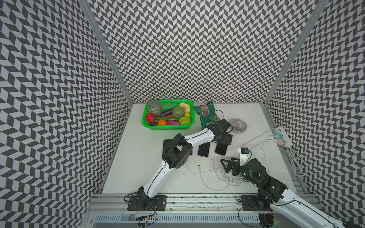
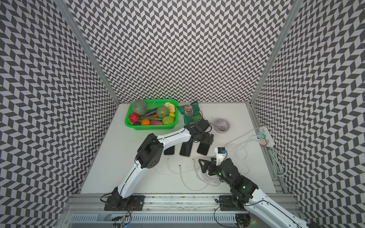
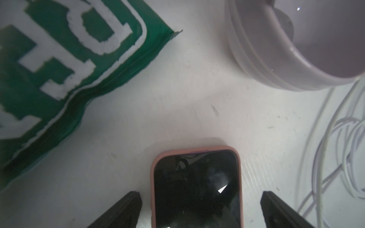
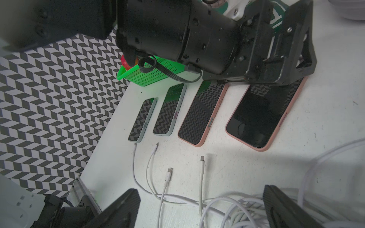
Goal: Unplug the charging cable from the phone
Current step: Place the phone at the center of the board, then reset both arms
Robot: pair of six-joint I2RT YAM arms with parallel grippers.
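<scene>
Our right gripper (image 4: 200,190) hangs spread over loose white charging cables (image 4: 201,177); our left gripper (image 3: 200,192), spread, straddles the pink-cased black-screened phone (image 3: 196,177). None is plugged in: done, we judge.

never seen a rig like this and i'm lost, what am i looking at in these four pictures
These show two robot arms mounted at the front of a table. Two pictures come from two cameras overhead, seeing the whole scene. The other two come from cameras on the arms' wrists, looking past each end effector. On it lie a row of four phones, white charging cables leading to a power strip, a green basket of fruit and vegetables, a snack bag and a bowl. The left end effector is open, straddling the end phone without gripping. The right end effector is open above the cables. Nothing is held; at least three plugs lie loose.
</scene>
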